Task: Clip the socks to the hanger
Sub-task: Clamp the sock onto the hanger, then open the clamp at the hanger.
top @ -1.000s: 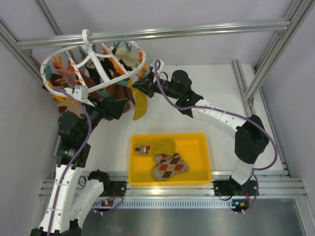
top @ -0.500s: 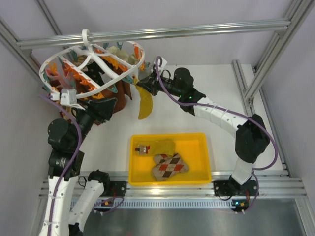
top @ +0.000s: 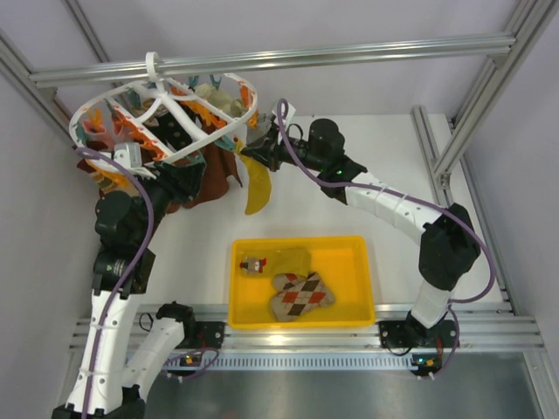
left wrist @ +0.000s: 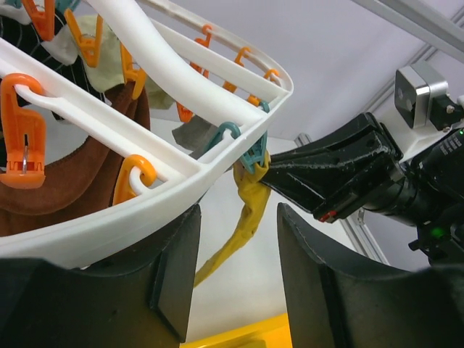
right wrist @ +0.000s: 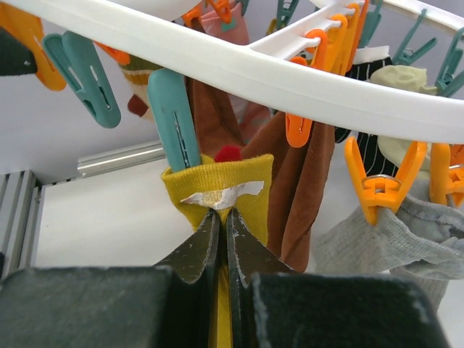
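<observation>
The white round hanger hangs from the top bar at the back left, with orange and teal clips. My right gripper is shut on the cuff of a mustard-yellow sock at the hanger's right rim. In the right wrist view the gripper pinches the cuff, and a teal clip reaches into the cuff's left side. My left gripper is open under the hanger rim, with the rim lying across its left finger. A second mustard sock and an argyle sock lie in the tray.
The yellow tray sits at the near middle. Rust-brown socks and other clipped socks hang from the hanger, with a grey sock on an orange clip. An aluminium frame bar crosses overhead and rails run down the right side.
My left arm swung left and came part of the way back, and the hanger ring turned and tilted. My right gripper kept the mustard sock and moved slightly to the right.
</observation>
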`<move>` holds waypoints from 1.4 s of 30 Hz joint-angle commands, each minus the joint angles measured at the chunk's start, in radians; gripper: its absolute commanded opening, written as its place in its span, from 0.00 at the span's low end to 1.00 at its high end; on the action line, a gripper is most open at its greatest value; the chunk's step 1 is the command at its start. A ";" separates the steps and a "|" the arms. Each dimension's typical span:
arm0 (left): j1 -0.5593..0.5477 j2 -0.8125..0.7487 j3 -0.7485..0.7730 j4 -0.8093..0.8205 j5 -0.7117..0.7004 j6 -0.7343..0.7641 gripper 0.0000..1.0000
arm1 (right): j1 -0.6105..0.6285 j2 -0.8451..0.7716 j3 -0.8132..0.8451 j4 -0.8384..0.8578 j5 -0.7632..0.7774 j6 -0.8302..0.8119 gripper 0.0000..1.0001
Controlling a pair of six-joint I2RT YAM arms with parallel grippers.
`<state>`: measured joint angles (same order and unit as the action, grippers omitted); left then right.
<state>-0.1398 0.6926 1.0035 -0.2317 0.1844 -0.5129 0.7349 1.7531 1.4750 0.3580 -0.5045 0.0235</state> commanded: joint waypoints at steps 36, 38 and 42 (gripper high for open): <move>0.005 -0.007 0.021 0.043 -0.100 0.037 0.26 | 0.195 0.092 0.226 0.105 -0.166 0.133 0.41; 0.005 -0.007 0.024 0.042 -0.100 0.037 0.26 | 0.201 0.104 0.228 0.108 -0.129 0.125 0.42; 0.003 -0.007 0.026 0.038 -0.103 0.031 0.26 | 0.209 0.123 0.222 0.137 -0.011 0.128 0.45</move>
<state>-0.1398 0.6834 0.9874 -0.2039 0.0879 -0.4870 0.9306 1.8622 1.6455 0.4076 -0.6067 0.1532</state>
